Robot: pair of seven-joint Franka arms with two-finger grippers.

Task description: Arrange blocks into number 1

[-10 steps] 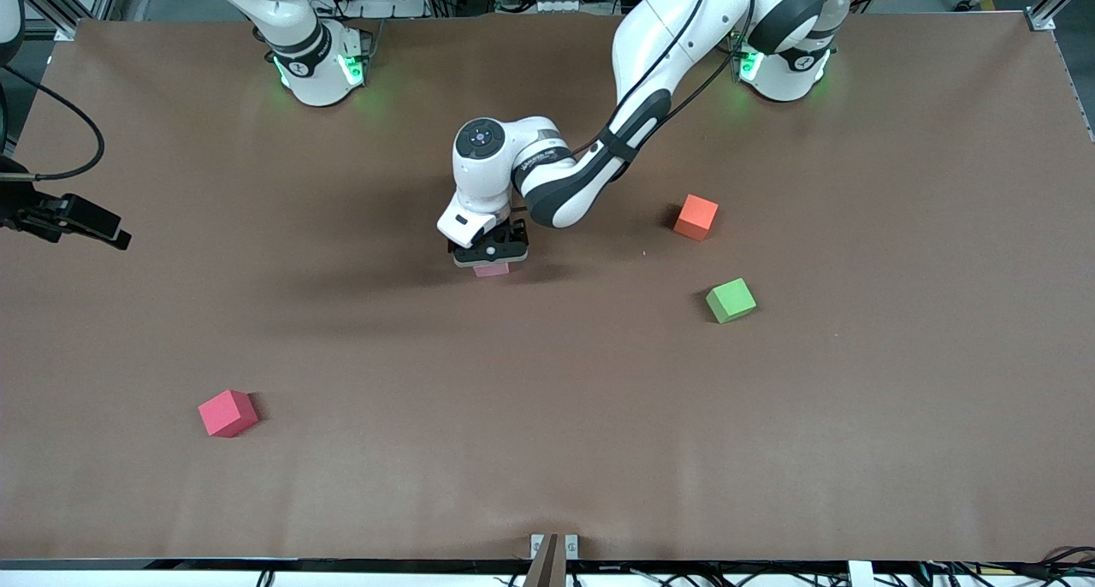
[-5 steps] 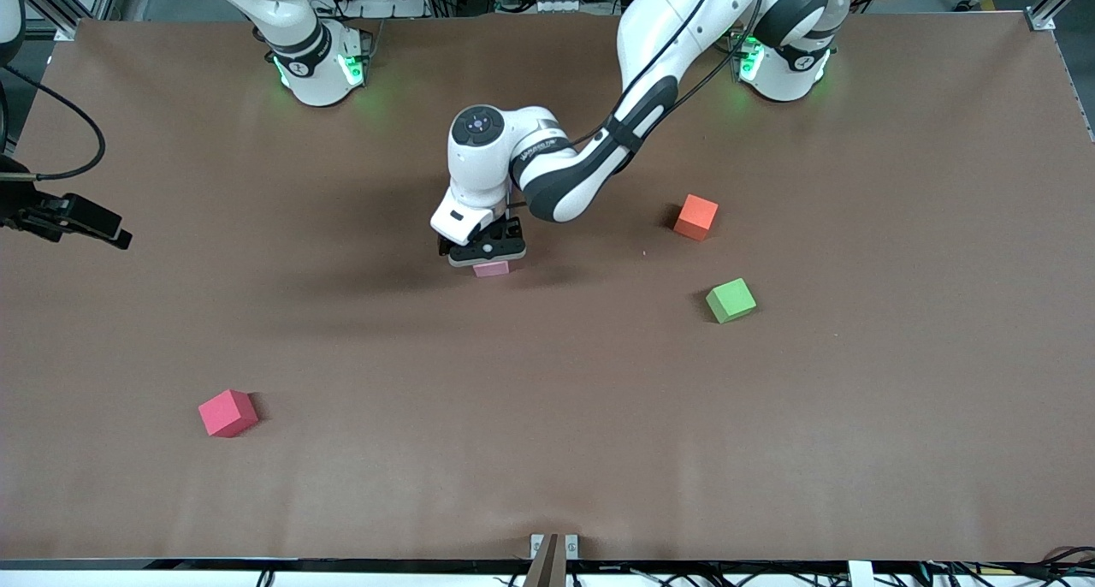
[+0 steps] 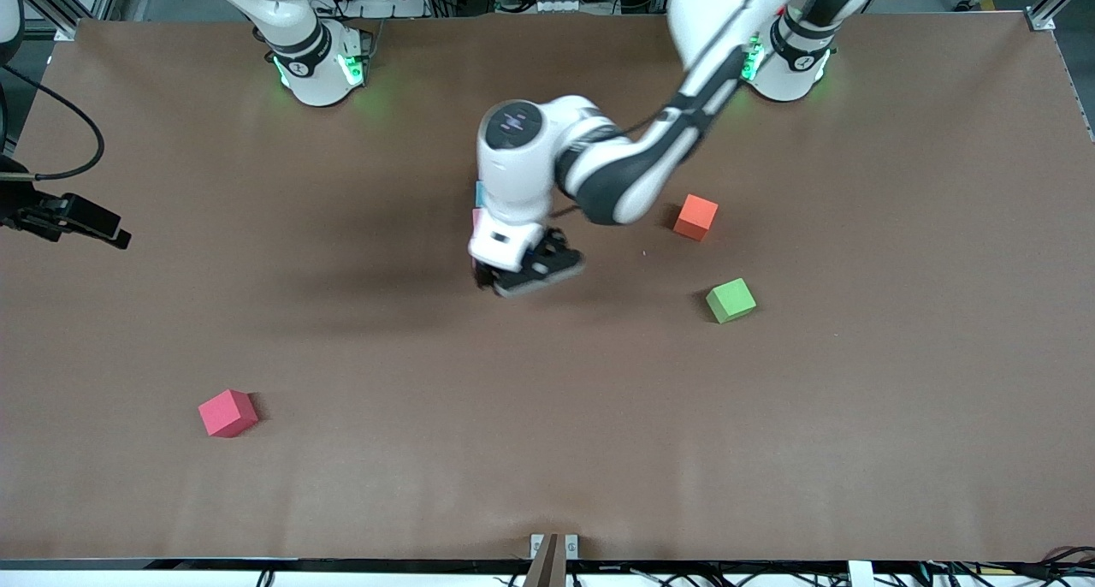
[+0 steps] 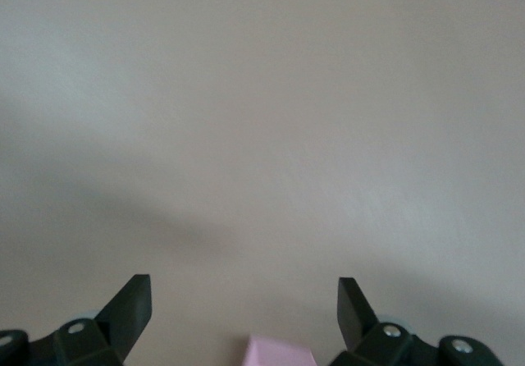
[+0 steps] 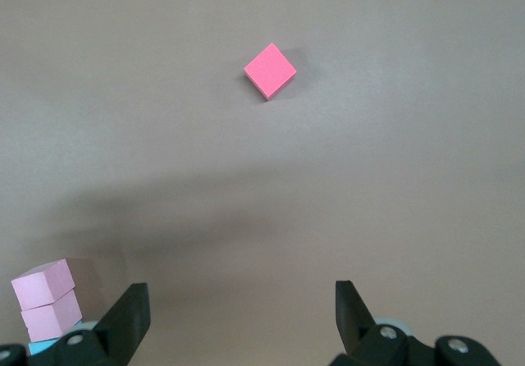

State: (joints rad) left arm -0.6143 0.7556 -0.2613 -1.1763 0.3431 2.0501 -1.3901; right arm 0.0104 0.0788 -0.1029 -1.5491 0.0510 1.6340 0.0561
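The left gripper (image 3: 528, 279) hangs over the middle of the brown table (image 3: 855, 416), its black fingers (image 4: 131, 308) spread wide apart and holding nothing. The left wrist view shows the edge of a small matte pink foam cube (image 4: 280, 353) lying on the table between those fingers, below them and not touched.

Under the left arm's white wrist the row of blocks is mostly hidden in the front view: only a sliver of pink block (image 3: 475, 221) with a sliver of light blue cube (image 3: 479, 195) just beside it, farther from the front camera. The right wrist view shows two pink cubes (image 5: 47, 300) touching, with a light blue one against them. The yellow and purple blocks cannot be seen.

The line seems to run from the left gripper toward the robots' bases, so that arm looks nearer for any next placing.

The right gripper (image 5: 238, 325), also spread open and empty, waits above the table with a red foam cube (image 5: 270, 70) well apart from it.
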